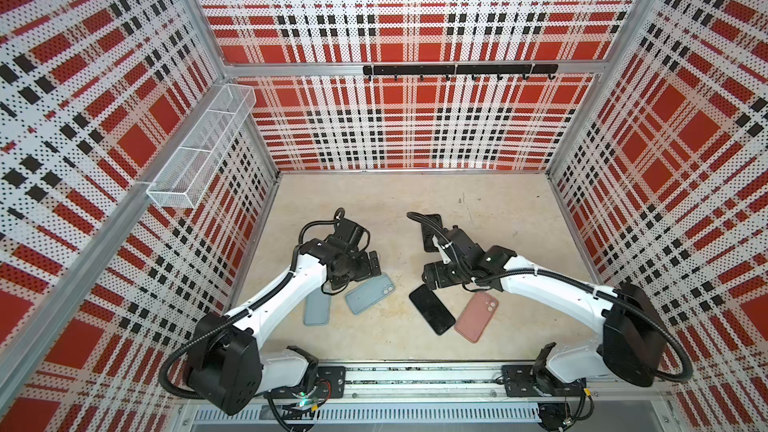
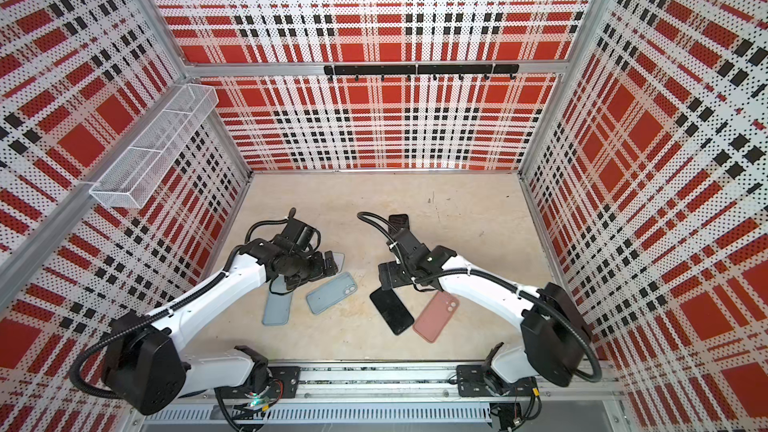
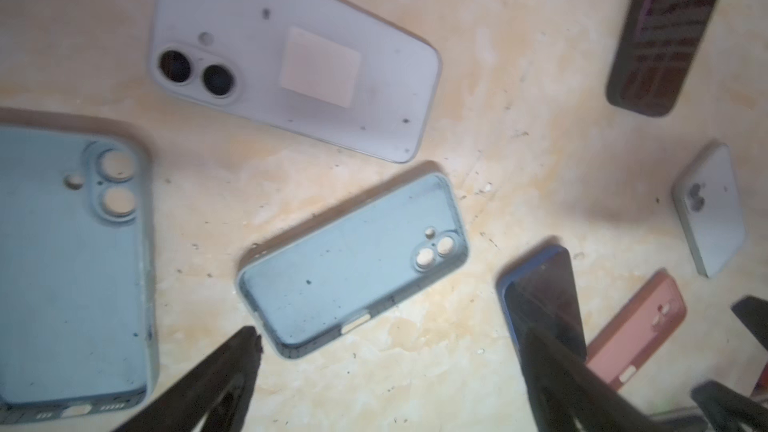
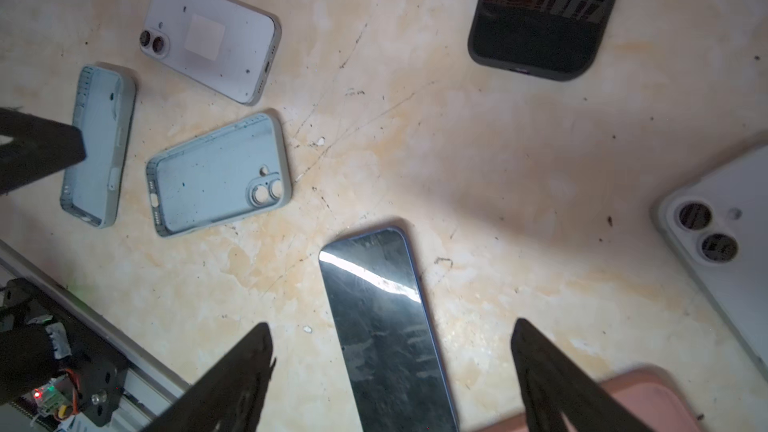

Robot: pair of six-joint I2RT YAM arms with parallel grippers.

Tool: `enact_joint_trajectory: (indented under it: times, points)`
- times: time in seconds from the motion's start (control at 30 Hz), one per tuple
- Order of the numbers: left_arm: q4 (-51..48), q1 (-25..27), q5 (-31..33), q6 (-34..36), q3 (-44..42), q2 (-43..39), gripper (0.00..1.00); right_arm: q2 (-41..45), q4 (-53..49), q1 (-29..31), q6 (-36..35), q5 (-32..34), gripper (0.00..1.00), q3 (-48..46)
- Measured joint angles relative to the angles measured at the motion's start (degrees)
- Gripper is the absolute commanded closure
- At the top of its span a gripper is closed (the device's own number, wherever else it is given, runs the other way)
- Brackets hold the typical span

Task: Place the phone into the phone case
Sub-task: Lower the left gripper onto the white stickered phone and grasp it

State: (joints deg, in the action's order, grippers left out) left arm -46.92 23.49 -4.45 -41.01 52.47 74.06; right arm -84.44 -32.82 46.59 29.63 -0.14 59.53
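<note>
- left blue case (image 1: pixel 316 311) – flat at the front-left of the table (image 1: pixel 478 209), partly under the L arm; hollow side up, so a phone could be pressed straight down into it
- left gripper (image 3: pixel 395 330) – jaws spread wide, nothing in them; hangs over the white phone & the blue cases, prob. placed to steady a case
- white phone (image 3: pixel 291 64) – back up, lenses & a square pad showing; lying this way it would need turning over before it fits a case that opens upward
- middle blue case (image 1: pixel 370 294) – near the left one but apart from it, also hollow side up w/ camera holes showing; looks the handiest target
- black phone (image 1: pixel 431 310) – the task's thing, screen up on the table between middle blue case and pink case, not yet in any case; screen up suits seating it as it lies
- right gripper (image 4: pixel 391 324) – jaws wide, empty; in the right wrist view the black phone runs between its two fingers — judged lined up for a grab across the phone's width
- pink case (image 1: pixel 476 317) – just beside the black phone; can't tell if they touch, nor which face is up
- black-rimmed phone (image 4: pixel 536 27) – far side, partly behind the R arm; seems already cased, so prob. left alone
</note>
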Motion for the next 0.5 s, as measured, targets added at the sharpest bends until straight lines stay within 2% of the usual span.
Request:
enact_joint_trajectory:
  times: [0.2, 0.4, 0.5]
  points:
    - [1.81, -7.45, 0.22, -8.72, -1.40, 0.15, 0.01, -1.11, 0.09, 0.00, -0.04, -1.22, 0.09, 3.50]
    - [5.66, -8.76, 0.42, -20.48, -1.31, 2.32, 0.01, -1.22, 0.92, 0.00, -0.28, -3.26, 0.09, 3.74]
    - [6.45, -8.92, 0.15, -27.12, -0.04, 6.29, 0.01, -1.25, 0.87, 0.00, -0.85, -4.37, 0.08, 3.91]
